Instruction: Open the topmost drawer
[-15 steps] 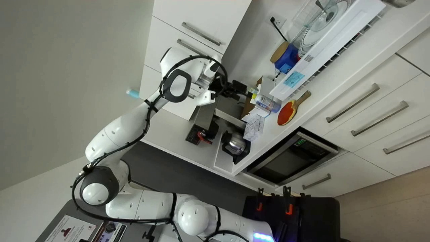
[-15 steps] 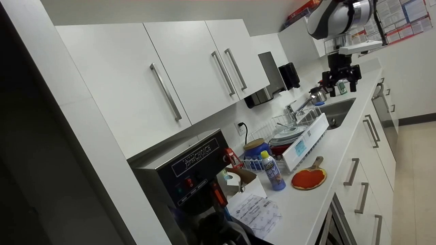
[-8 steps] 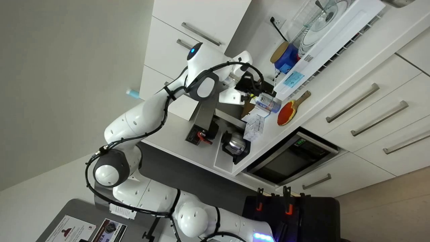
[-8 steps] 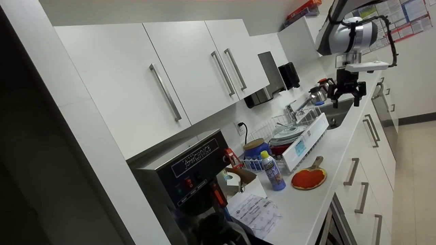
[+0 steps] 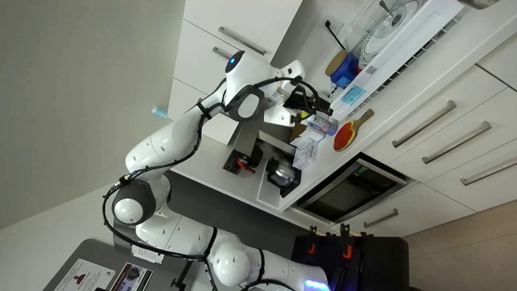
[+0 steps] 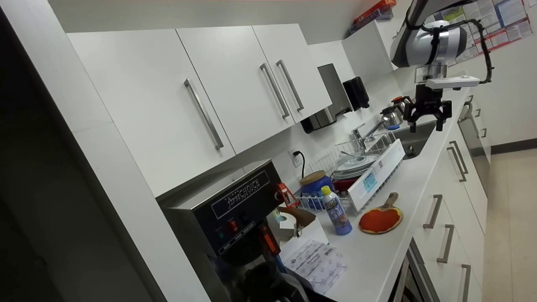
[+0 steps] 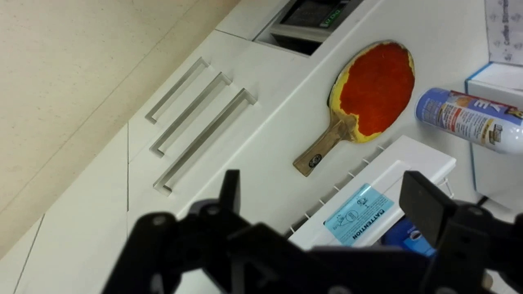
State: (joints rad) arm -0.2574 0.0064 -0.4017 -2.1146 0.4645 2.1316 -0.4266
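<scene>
The topmost drawer is closed. Its white front with a long silver bar handle lies just under the counter edge in both exterior views (image 5: 420,115) (image 6: 426,205) and in the wrist view (image 7: 220,134). My gripper (image 6: 426,126) is open, empty and pointing down in an exterior view. It also shows in an exterior view (image 5: 319,115), partly in front of the spray can. In the wrist view my open jaws (image 7: 322,179) hang over the counter and the dish rack's white front, clear of the drawer handle. The drawer's inside is hidden.
A white dish rack (image 6: 379,176) stands on the counter. Near it are a red paddle (image 6: 381,219), a spray can (image 6: 337,212) and a blue jar (image 6: 315,186). Two similar drawers lie below the topmost one. A microwave (image 5: 351,190) sits beside the drawers.
My arm has moved down and toward the counter over the last second, with the open gripper lower. Over the last half second it has barely moved. The drawer has not changed.
</scene>
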